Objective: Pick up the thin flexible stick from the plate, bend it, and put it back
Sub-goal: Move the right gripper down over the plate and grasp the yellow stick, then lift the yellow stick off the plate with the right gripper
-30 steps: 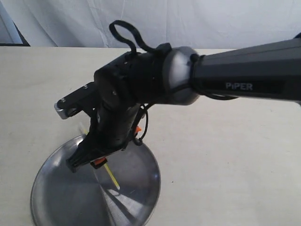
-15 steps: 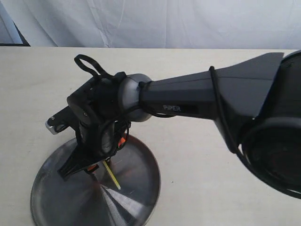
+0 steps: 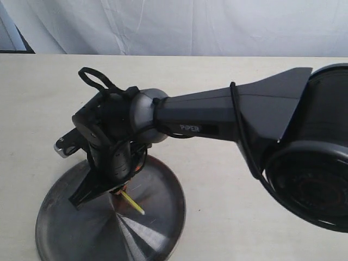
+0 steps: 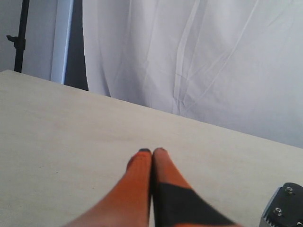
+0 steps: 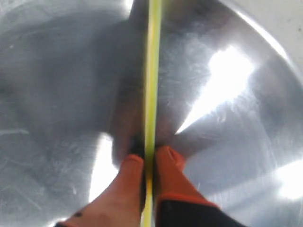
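Shifting downward since half a second ago, the right gripper (image 5: 147, 158) is pinching the thin flexible stick (image 5: 152, 71) just above the plate (image 5: 57, 71), the strand's free end slanting toward the metal. Farther off, the left gripper (image 4: 152, 152) is hovering closed, empty, over the table (image 4: 57, 132).

the right arm (image 3: 228, 111) stretches across from the right with its wrist bent downward; the right end effector (image 5: 148, 156) is pinched on the thin flexible stick (image 5: 152, 71). the left end effector (image 4: 152, 151) has its orange fingers (image 4: 137, 189) pressed together.
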Controlling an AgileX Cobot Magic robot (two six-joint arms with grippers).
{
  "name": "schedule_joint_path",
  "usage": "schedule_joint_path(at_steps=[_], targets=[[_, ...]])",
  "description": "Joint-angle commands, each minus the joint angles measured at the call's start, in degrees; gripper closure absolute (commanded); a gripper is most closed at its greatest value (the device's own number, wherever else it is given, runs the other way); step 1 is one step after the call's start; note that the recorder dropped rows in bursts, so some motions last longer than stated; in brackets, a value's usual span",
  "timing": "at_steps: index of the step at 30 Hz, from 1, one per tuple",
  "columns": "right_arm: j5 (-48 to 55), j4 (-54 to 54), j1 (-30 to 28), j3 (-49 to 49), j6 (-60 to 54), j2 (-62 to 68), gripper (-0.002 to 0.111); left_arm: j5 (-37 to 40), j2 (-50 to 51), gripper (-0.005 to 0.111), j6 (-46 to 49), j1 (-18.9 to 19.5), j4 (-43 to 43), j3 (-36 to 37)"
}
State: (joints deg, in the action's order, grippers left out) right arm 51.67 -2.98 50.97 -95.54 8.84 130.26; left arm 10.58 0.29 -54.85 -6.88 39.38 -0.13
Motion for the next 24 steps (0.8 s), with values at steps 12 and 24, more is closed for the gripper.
schedule_joint_path(at_steps=[12, 24], targets=[[1.9, -1.5, -0.2, 0.4, -3.5, -17.0, 0.109, -0.3, -0.3, 0.106, 0.0, 0.1, 0.5, 0.1], [3.1, 12.6, 2.2, 2.5, -13.8, -26.4, 0.109, -0.3, -0.3, 0.106, 0.0, 0.1, 0.5, 0.1]])
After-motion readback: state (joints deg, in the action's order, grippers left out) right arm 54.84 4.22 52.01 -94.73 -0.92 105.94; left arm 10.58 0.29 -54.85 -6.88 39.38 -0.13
